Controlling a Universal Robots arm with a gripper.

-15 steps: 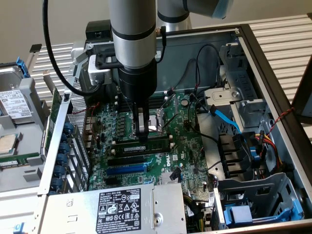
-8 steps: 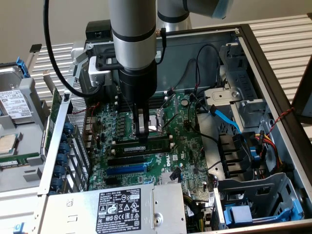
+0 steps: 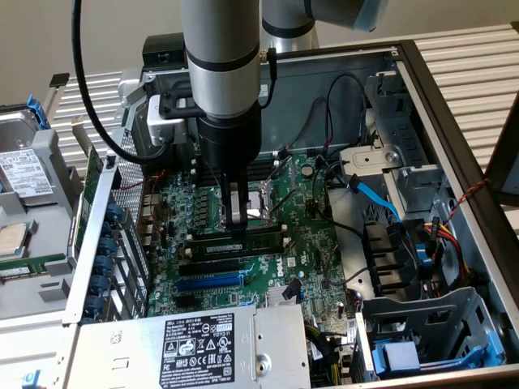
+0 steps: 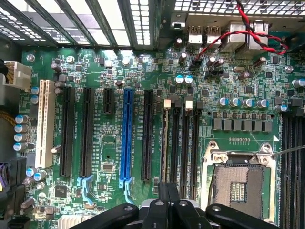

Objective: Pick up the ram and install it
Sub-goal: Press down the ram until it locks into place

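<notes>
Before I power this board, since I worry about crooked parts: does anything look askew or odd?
The ram lies level along its slot beneath the shut gripper, not visibly tilted. The one oddity: the CPU socket stands bare, with no cooler over it.

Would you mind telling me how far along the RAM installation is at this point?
Done: the ram is off its pickup spot and stands edgewise among the memory slots. In hand: the shut gripper bears on its top edge. Left: full seating; I cannot tell whether it is latched.
</notes>
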